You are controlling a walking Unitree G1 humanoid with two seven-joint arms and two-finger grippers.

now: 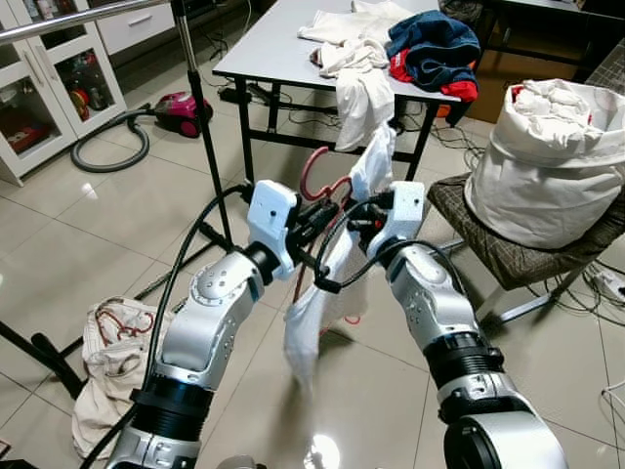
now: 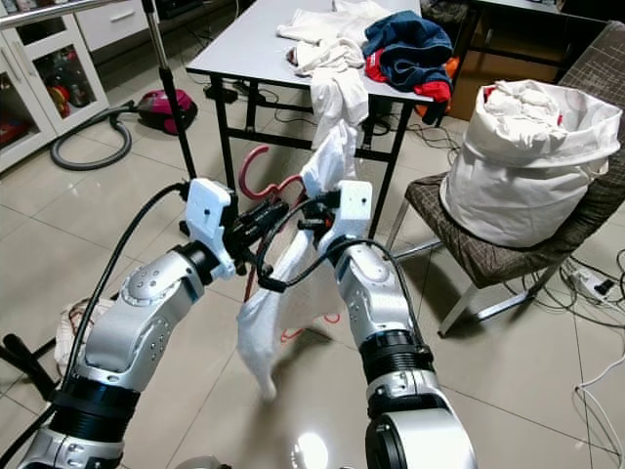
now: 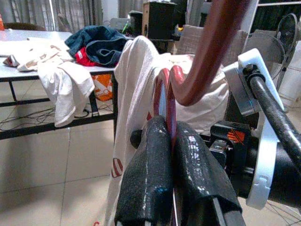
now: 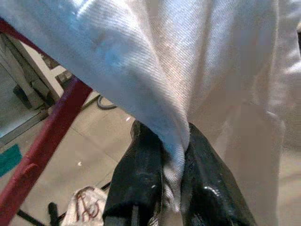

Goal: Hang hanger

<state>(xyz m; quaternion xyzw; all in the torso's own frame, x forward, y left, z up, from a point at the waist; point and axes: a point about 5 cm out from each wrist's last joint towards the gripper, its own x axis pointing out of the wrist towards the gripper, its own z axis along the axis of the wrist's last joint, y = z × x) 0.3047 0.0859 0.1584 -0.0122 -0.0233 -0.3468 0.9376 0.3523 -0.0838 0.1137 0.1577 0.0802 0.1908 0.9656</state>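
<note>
A dark red plastic hanger (image 1: 314,174) carries a white garment (image 1: 317,298) in front of me, above the floor. My left gripper (image 3: 170,141) is shut on the hanger just below its hook (image 3: 207,52). Beside it, my right gripper (image 4: 173,155) is shut on a fold of the white garment (image 4: 155,70), with the hanger's red arm (image 4: 47,127) running close by. The garment hangs down between my two forearms. A clothes rack with a horizontal metal rail (image 1: 78,20) and a black pole (image 1: 203,107) stands at my left.
A grey table (image 1: 278,44) with piled clothes (image 1: 430,49) stands ahead. A chair (image 1: 508,244) at the right holds a full white laundry bag (image 1: 547,161). A heap of cloth (image 1: 109,357) lies on the tiled floor at the left, near the rack's legs. A vacuum cleaner (image 1: 181,109) sits beyond.
</note>
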